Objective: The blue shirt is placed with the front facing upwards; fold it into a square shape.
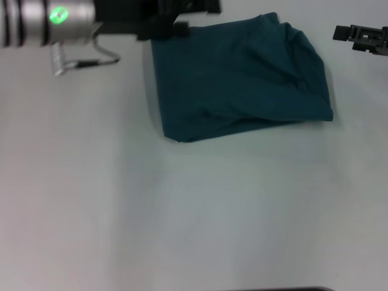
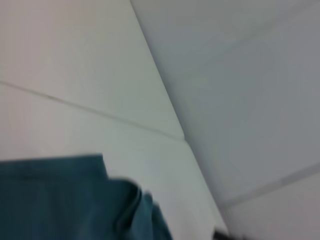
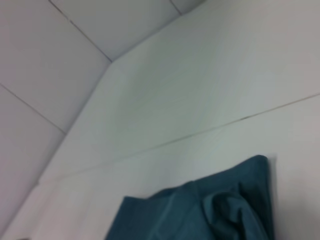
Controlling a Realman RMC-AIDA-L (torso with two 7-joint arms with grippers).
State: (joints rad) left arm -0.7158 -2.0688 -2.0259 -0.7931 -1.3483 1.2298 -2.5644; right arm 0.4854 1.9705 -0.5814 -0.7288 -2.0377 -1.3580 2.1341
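The blue shirt (image 1: 239, 79) lies folded into a compact, roughly four-sided bundle on the white table (image 1: 194, 212), in the far middle part of the head view. Its plain teal side faces up; no lettering shows. The long axis runs left to right, slightly tilted, with the near edge sloping from a lower left corner to a higher right corner. The left edge is straight and nearly vertical in the head view. The right side is rumpled, with raised folds and a rounded far-right corner.

The left gripper (image 1: 176, 25) sits at the far-left corner of the shirt, at or just above the fabric edge; its fingers are open. The right gripper (image 1: 364, 36) hangs apart from the shirt, beyond its right side; its finger state cannot be told.

Bare table extends widely on the near side and on the left of the shirt. Both wrist views show shirt fabric (image 2: 65, 200) (image 3: 210, 210) against the table surface.
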